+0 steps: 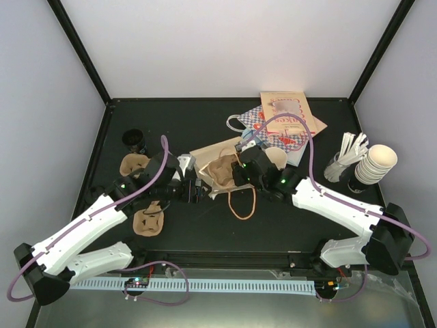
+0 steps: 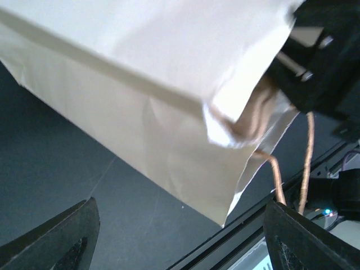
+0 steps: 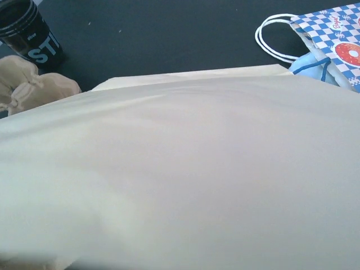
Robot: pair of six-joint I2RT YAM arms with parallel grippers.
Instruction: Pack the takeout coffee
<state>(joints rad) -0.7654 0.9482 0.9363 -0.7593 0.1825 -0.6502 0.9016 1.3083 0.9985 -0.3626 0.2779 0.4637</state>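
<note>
The coffee, its exact place untellable, is outside the bag at frame centre, where the right gripper buries its fingers, state untellable; the left gripper gapes empty; I judge the coffee light, crushable, spill-prone: hold its mid-wall gently, upright.

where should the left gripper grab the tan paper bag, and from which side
Probably pinch the tan paper bag at its mouth edge beside the rope handle, coming from the near left, where the left gripper stands open. The bag stands upright, so only that thin edge fits between the jaws.
</note>
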